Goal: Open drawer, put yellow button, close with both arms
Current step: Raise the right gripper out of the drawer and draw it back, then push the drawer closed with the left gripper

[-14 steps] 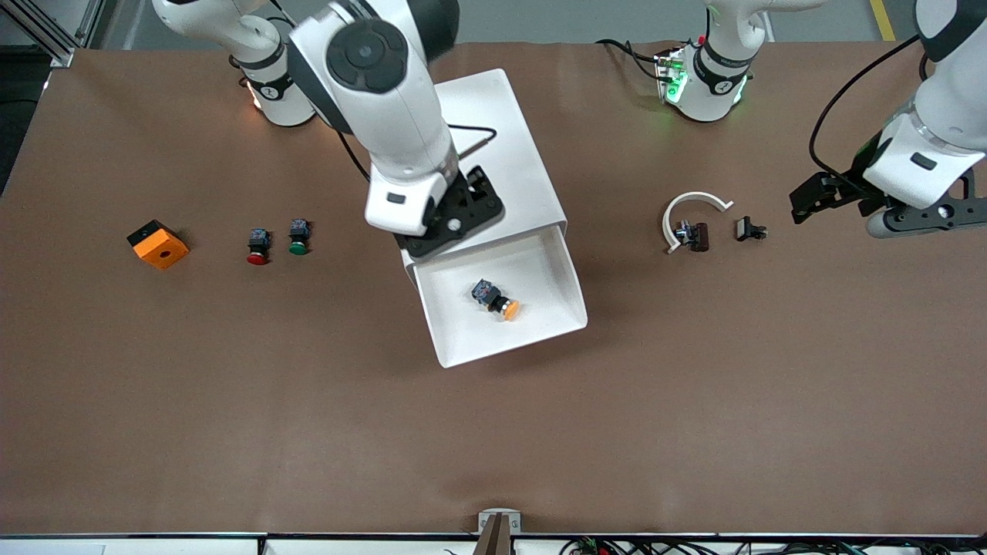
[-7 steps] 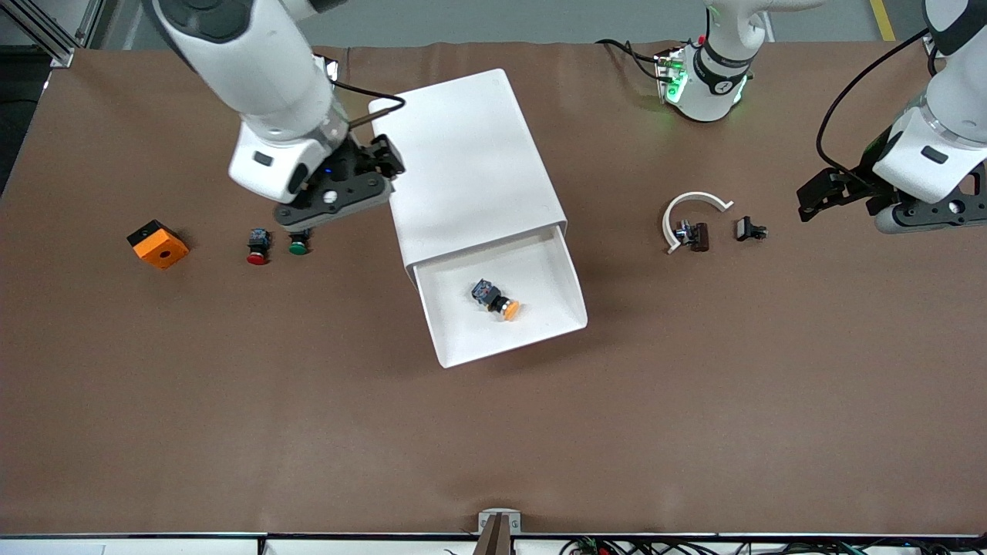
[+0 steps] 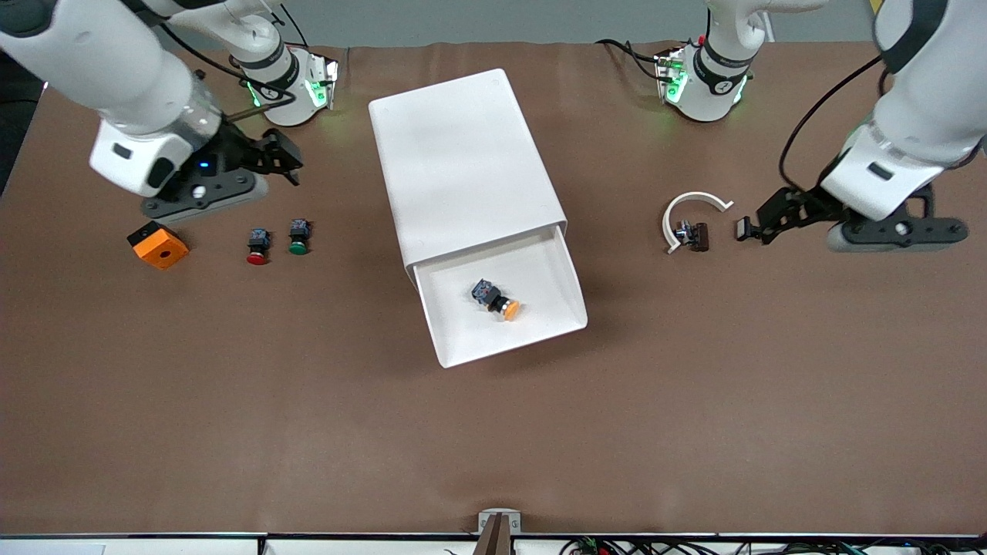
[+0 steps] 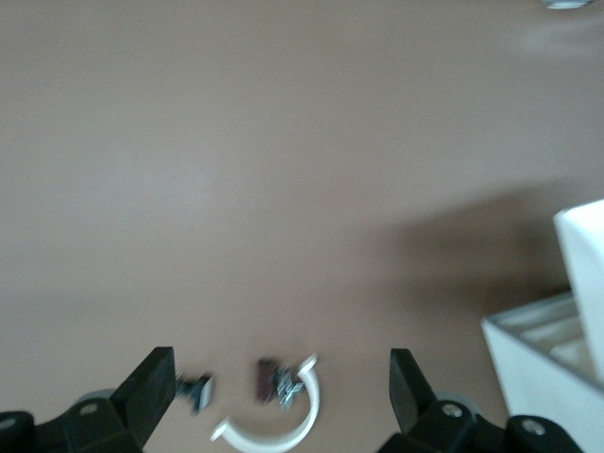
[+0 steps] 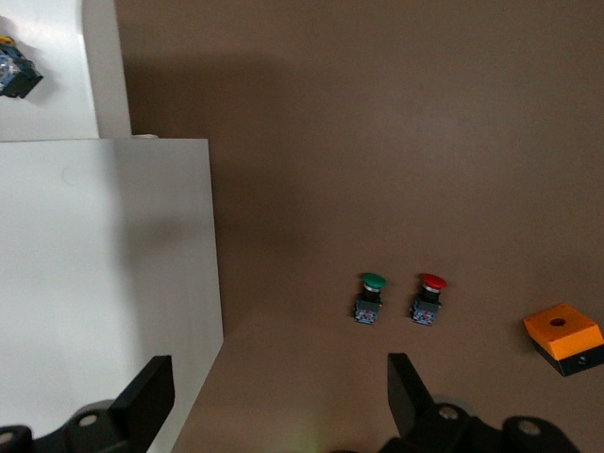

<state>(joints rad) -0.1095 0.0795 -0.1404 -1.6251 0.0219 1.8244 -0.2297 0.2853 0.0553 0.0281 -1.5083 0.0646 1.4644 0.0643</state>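
Even overhead light; left wrist view blurred.

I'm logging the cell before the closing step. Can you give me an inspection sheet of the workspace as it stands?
Surface: brown table, covered by a mat.
Job's things: top drawer of the white cabinet is pulled out; yellow button lies on its side in it.
Clutter: orange block, red button, green button toward the right arm's end; white curved clip and two small dark parts toward the left arm's end.
End effectors: right end effector open, above the table near the red and green buttons; left end effector open, beside the small dark parts. Neither holds anything.
Cables: black cables along both arms.
Surroundings: green-lit white arm bases at the table's far edge, cables along its near edge.
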